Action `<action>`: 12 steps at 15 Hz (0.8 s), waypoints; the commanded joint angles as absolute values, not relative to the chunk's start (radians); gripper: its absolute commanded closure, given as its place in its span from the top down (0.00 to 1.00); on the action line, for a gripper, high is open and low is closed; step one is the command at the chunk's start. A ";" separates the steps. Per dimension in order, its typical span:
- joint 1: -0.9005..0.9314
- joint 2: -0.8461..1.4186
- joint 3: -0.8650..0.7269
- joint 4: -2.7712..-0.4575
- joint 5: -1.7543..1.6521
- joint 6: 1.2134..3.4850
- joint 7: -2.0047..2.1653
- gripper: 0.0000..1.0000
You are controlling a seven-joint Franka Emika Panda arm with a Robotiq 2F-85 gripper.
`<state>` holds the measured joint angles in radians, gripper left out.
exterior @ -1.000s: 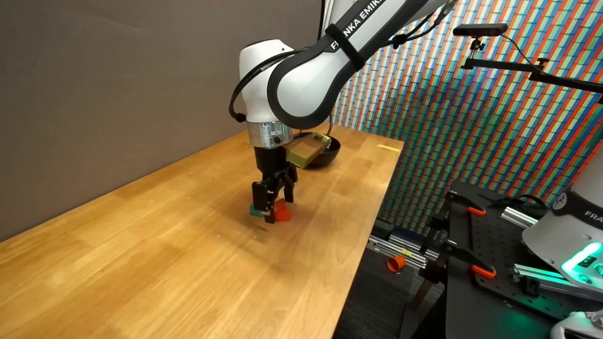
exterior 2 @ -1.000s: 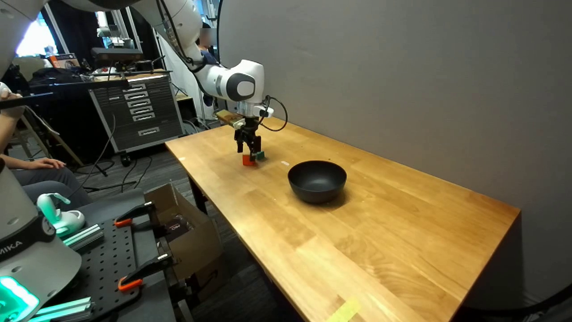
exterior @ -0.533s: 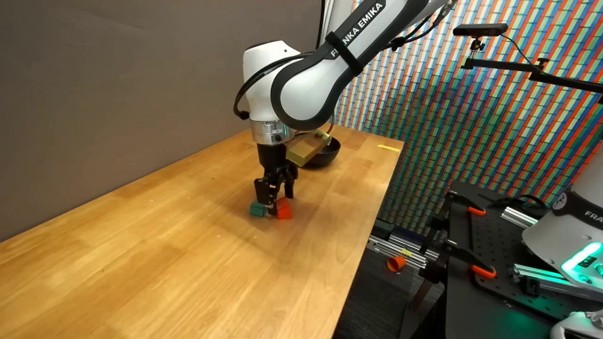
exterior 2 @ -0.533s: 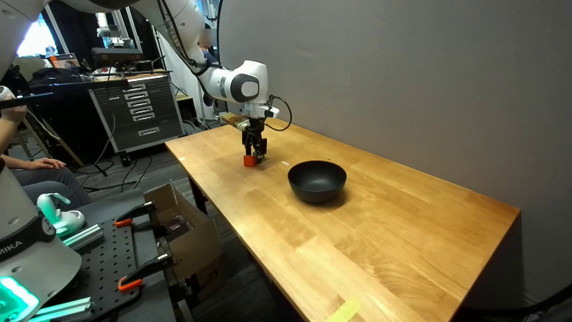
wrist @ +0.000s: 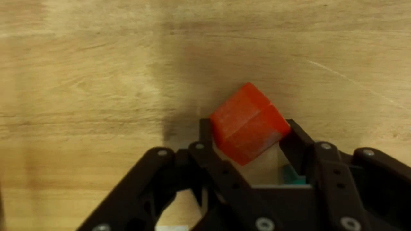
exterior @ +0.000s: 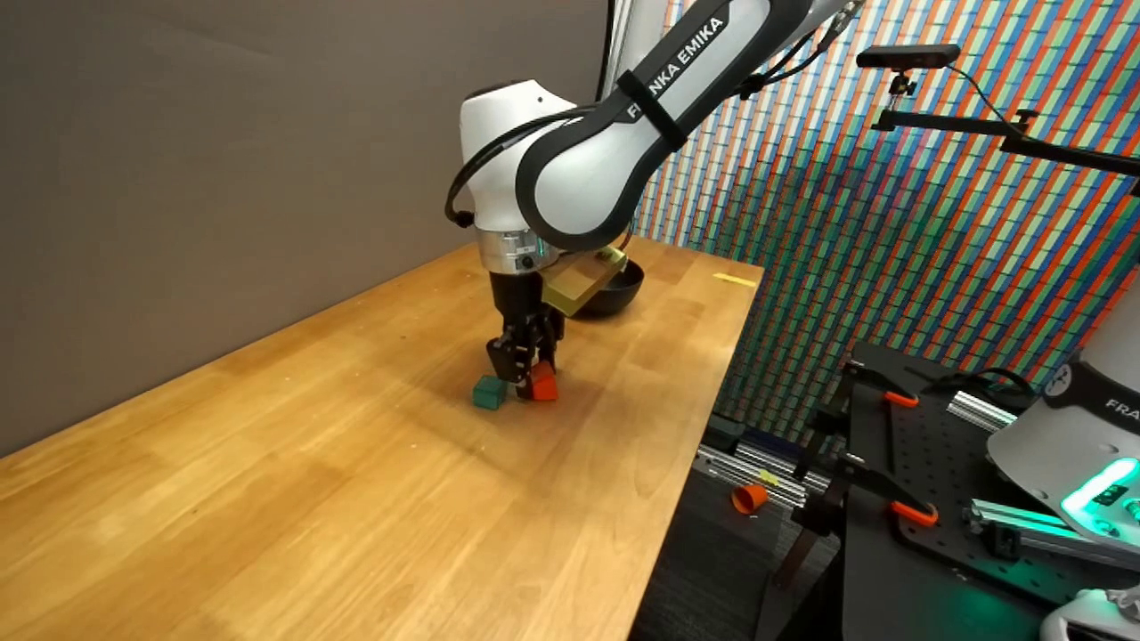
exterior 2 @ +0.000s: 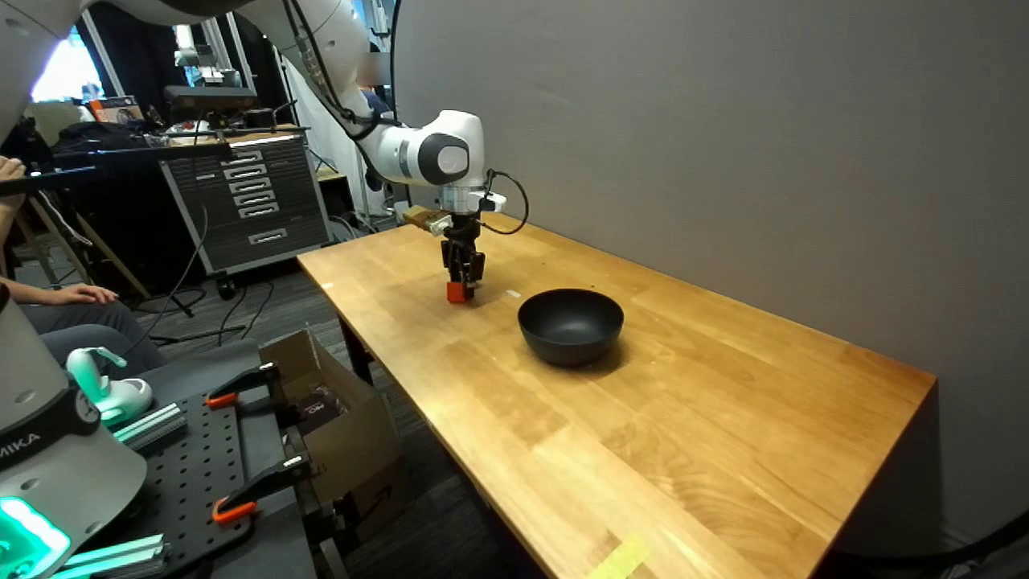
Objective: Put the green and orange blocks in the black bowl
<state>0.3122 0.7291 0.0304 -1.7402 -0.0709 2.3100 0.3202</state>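
Hand [wrist: 248, 125], black, 1: fingers partly spread, clamped on the orange block [wrist: 247, 112] from 2 sides, middle of the wrist view.
Orange block, 1: turned cornerwise between the fingertips; just left of centre in both exterior views. Whether its underside meets the counter [exterior 2: 683, 434], cannot tell.
Green block [exterior: 489, 393], 1: on the counter, just beside the hand, below and left of centre in an exterior view; a part shows lower right in the wrist view.
Black bowl [exterior 2: 569, 352], 1: upright on the counter, right of the hand and apart from it, just right of centre in an exterior view.
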 commanded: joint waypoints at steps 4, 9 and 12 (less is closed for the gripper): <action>0.337 0.631 -0.161 -1.699 -0.296 2.275 0.464 0.31; 0.283 0.613 -0.255 -1.658 -0.408 2.253 0.540 0.31; 0.252 0.628 -0.260 -1.642 -0.420 2.235 0.553 0.31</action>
<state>0.2721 0.6170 -0.2605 -1.6739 -0.3888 2.2722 0.5151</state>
